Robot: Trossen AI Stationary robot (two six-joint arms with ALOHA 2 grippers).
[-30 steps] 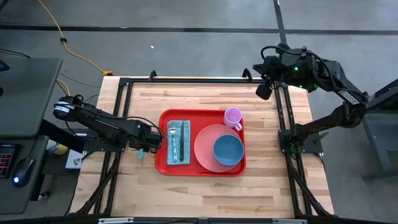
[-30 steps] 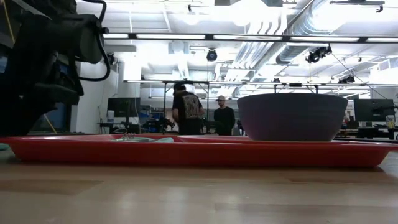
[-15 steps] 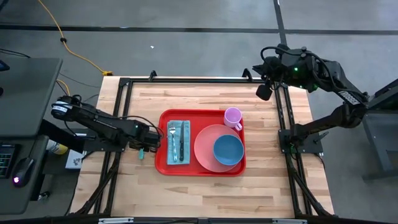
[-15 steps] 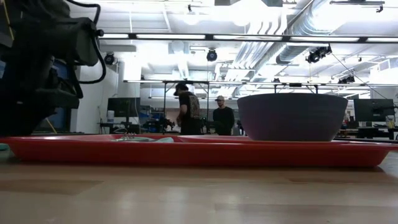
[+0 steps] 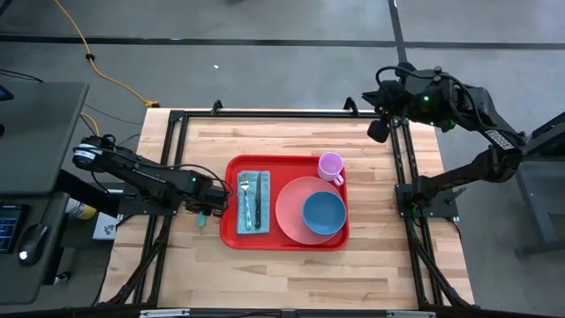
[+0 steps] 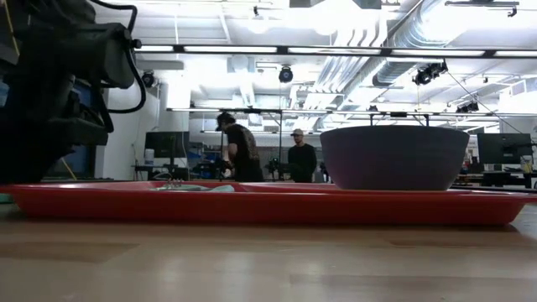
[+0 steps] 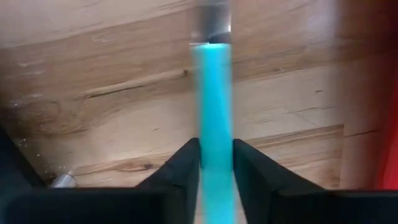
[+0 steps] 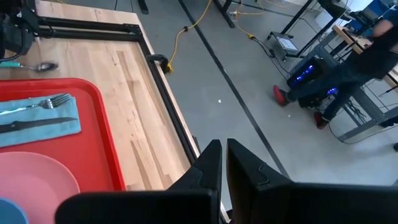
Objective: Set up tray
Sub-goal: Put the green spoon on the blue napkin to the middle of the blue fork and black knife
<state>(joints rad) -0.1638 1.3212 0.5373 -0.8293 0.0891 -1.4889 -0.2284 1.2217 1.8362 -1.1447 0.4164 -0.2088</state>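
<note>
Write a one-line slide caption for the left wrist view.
Left hand closed on a teal-handled spoon just above the wooden table, the red tray at the picture's edge.

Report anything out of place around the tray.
One piece is off the large red plastic tray: a teal-handled metal spoon lies on the wooden table just off the tray's edge, between the left claw fingers.

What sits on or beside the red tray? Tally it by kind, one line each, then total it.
Tray: 1
Plate: 1
Bowl: 1
Cup: 1
Napkin: 1
Fork: 1
Knife: 1
Spoon: 1
Total: 8
</note>
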